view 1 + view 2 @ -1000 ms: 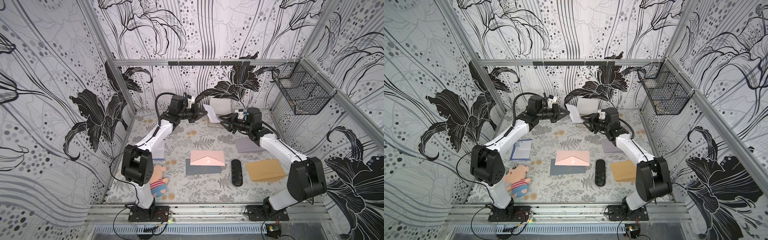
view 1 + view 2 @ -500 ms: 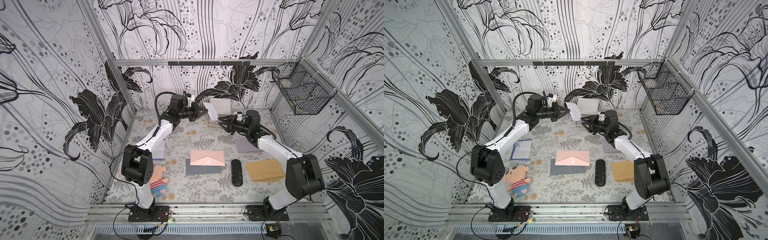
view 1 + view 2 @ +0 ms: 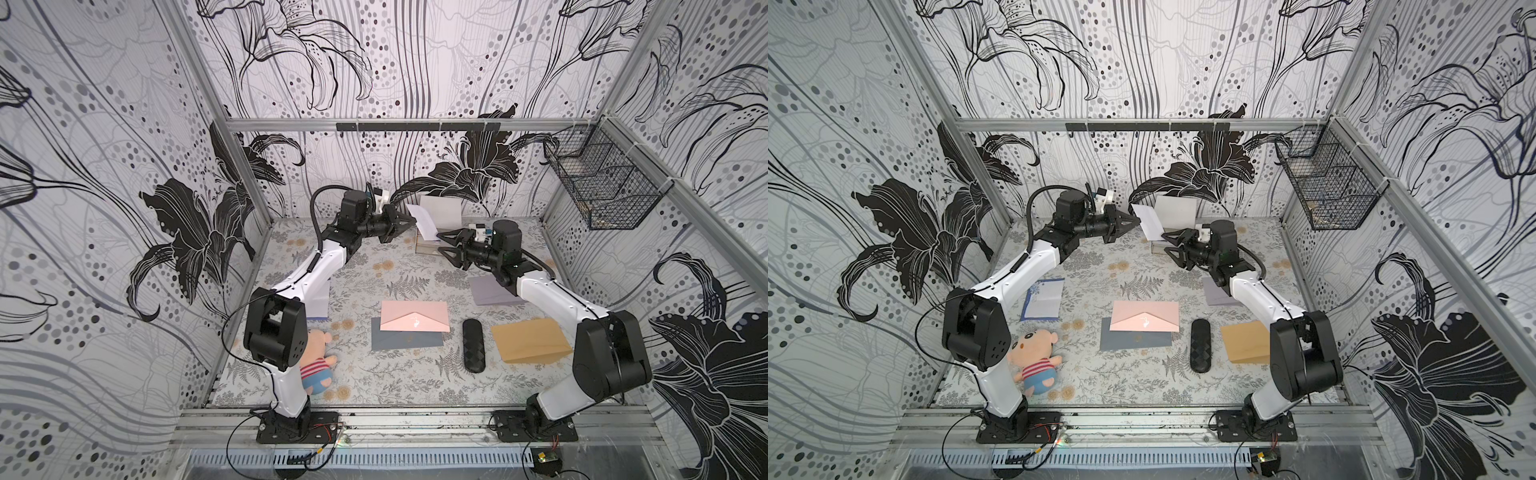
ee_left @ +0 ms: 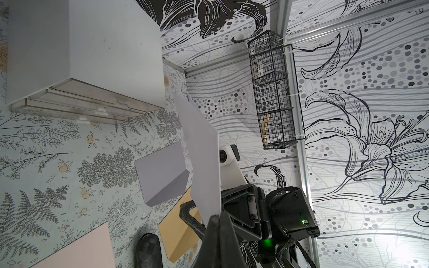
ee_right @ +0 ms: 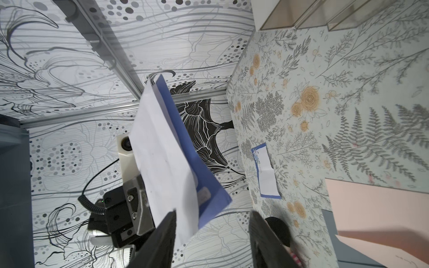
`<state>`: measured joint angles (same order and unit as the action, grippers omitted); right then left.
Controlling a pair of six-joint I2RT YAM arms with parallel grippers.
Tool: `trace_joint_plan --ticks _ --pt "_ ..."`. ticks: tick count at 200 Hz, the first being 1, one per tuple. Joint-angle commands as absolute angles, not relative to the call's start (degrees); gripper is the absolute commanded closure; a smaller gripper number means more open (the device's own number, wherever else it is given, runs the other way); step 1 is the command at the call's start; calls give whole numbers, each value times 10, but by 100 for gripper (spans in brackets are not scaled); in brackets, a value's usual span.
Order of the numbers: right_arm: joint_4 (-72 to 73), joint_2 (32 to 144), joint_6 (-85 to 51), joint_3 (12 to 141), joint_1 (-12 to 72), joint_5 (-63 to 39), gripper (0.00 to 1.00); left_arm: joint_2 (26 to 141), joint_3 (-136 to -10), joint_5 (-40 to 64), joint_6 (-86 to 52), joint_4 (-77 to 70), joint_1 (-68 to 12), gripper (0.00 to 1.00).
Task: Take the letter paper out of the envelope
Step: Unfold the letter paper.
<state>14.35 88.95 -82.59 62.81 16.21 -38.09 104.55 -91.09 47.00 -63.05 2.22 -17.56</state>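
right wrist: flat white, blue-lined envelope [image 5: 162,150]

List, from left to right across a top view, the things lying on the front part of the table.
plush toy → pink envelope → black oblong object → brown envelope. The dark grey envelope under the pink one is left out because the two overlap.

A plush doll [image 3: 312,370] lay at the near left of the worktop [image 3: 374,266]. A black oblong object [image 3: 473,345] lay between a pink envelope [image 3: 415,322] and a brown envelope [image 3: 530,340]. A wire basket [image 3: 602,195] hung on the right wall.
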Motion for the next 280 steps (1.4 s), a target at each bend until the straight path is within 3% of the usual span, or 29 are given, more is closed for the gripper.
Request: trace_joint_plan --ticks 1,101,280 --pt "72 852 -777 653 164 -370 45 1048 -908 471 -623 7 -173 100" --pt "117 874 -803 669 163 -366 59 1049 -904 471 -625 4 -176 100" --pt "213 903 -856 664 164 -371 65 1053 -889 460 -658 -36 -189 100"
